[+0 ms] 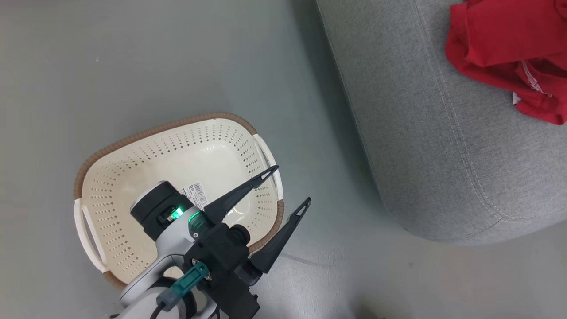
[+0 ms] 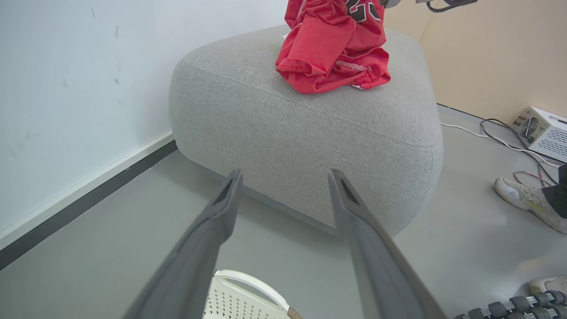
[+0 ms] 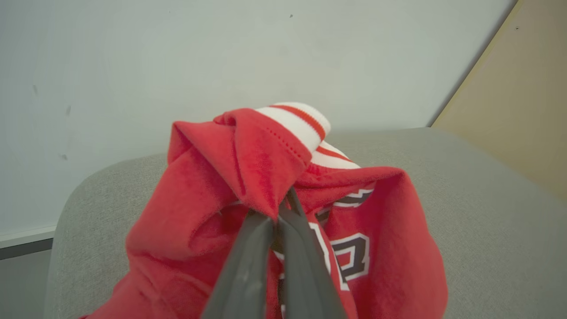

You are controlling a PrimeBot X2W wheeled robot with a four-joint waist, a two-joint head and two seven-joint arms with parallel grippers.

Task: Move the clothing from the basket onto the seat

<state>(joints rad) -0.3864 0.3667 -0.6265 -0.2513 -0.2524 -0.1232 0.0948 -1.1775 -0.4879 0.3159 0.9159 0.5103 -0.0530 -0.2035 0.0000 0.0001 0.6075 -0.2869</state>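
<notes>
The clothing [image 1: 500, 44] lies in a red heap on the seat [image 1: 425, 133], on the far right side of its top. The seat is big and grey. The basket [image 1: 212, 150] sits on the floor [image 1: 133, 57], to the left of the seat and nearer to the robot. I see no clothing in the basket, just a small sticker [image 1: 197, 193] on its bottom, though the robot's arm hides a part of it.

The left claw [image 1: 292, 184] hangs over the near right edge of the basket. Its two fingers are spread wide apart and hold nothing. The right claw [image 3: 283, 208] is up at the seat. Its fingers are pinched together on a fold of the red cloth, and that fold stands up a little from the heap.

I think the clothing is very light and soft. It is floppy, so it bends and droops when you lift it, and it cannot break. It looks a bit fuzzy, not slippery, so it should not slide out of a firm pinch.

The best place to take hold looks like a thick bunched fold, or the white and red striped band at the top of the heap. A thin single layer could slip away or catch on the pointed finger tips. When the right claw lets go, the cloth will likely just slump down onto the seat.
</notes>
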